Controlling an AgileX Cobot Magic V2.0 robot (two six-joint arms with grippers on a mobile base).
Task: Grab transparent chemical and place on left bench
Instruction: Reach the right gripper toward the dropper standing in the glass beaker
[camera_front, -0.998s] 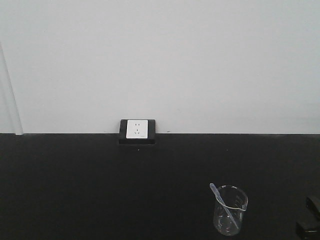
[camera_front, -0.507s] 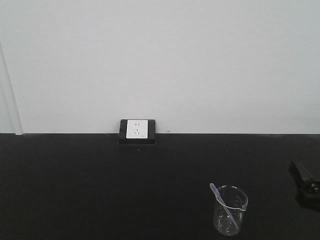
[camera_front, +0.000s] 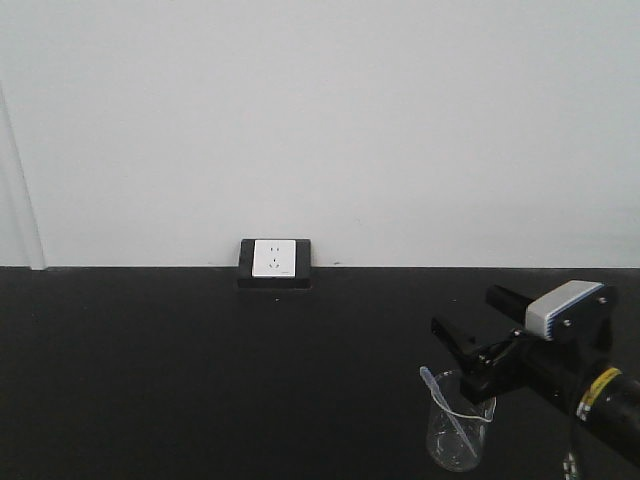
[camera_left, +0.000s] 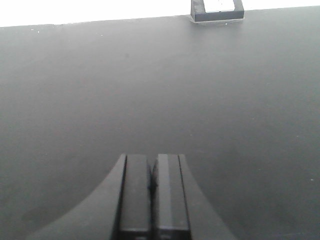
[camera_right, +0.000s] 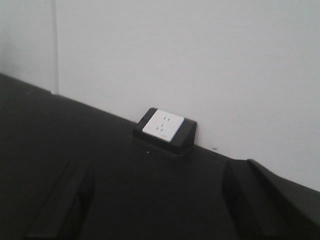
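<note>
1. Starting at the right gripper: released, jaws spread wide, nothing held between them, black fingers pointing to the left.
2. Reaching in from the right edge of the front view and hanging just above the rim of the transparent chemical; not possible to tell if touching the glass or only passing in front of it.
3. Shown also by the right wrist view: one dark finger low at each side, well apart, only black worktop between them.
4. Behind the fingers, going outward: grey-white camera housing on the wrist, then black arm with a yellow label.
5. Standing upright on the worktop, in the near right part of the scene: transparent chemical, a small clear beaker with a thin pale dropper leaning inside, top end over the left side of the rim.
6. Turning to the left gripper: clenched, both fingers pressed flat together, nothing between them, low over bare worktop; seen only in the left wrist view.
7. Farther out: white socket in a black frame, at the far edge of the worktop against the pale wall, well apart from the beaker, far and left of it.
</note>
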